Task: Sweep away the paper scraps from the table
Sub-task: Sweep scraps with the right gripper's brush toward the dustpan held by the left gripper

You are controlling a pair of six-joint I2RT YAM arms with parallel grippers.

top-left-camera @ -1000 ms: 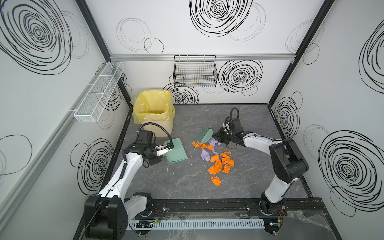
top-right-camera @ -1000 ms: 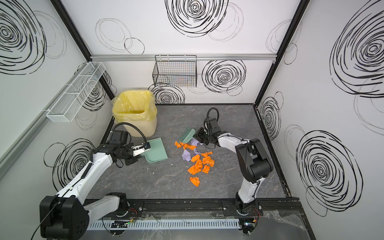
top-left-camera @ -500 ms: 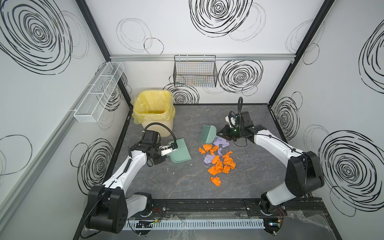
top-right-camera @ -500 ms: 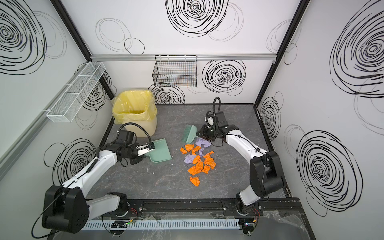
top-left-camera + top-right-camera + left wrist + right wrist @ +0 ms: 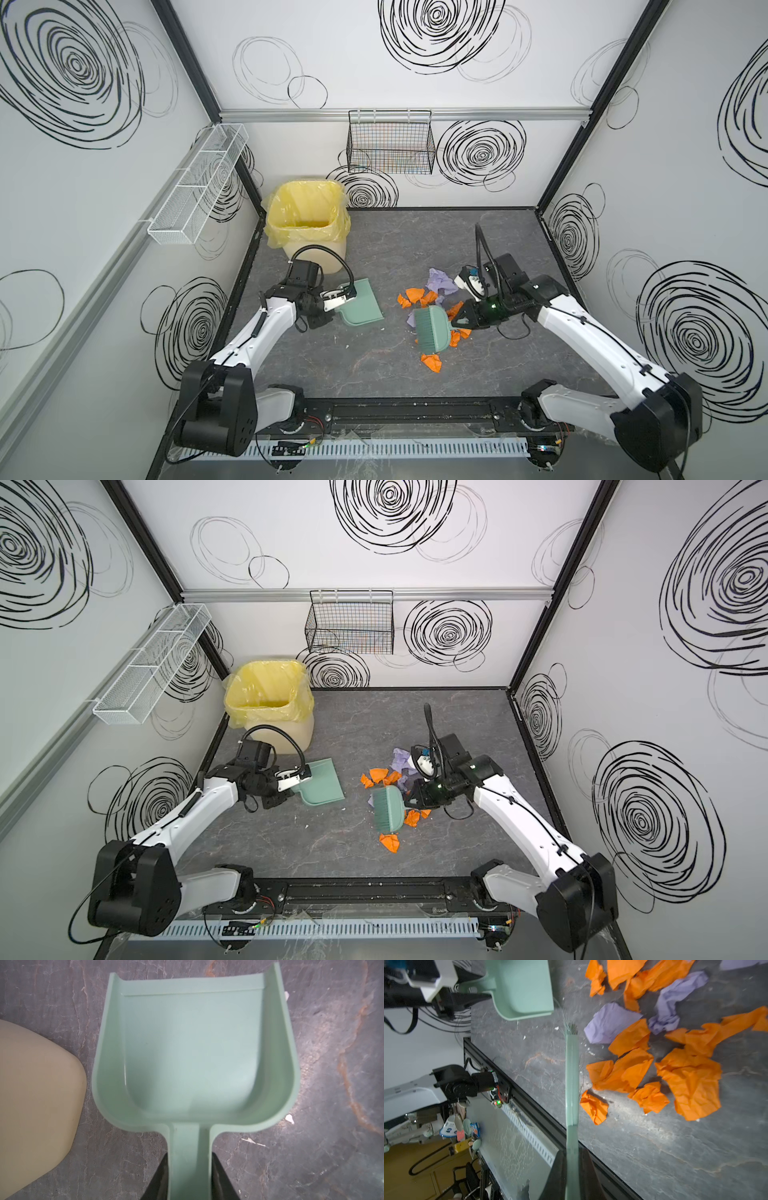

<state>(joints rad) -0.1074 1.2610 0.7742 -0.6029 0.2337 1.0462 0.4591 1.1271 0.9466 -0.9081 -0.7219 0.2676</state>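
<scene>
— Nearest the front edge of the tabletop, what lies there?
— One orange scrap, alone, just in front of the brush.
— Who has the brush?
— Right jaws, closed tight on its handle. The head hangs over the paper scraps and hides some. Whether the bristles touch down, I cannot tell.
— And the other scraps?
— Bunched mid-tabletop, orange nearer, lilac scraps behind.
— Left side?
— Left jaws, slightly parted, clamp the handle of the dustpan. Its mouth faces the scraps, well apart from them.
— Farther back?
— Bin, yellow-lined, in the far left corner, just behind the dustpan.
</scene>
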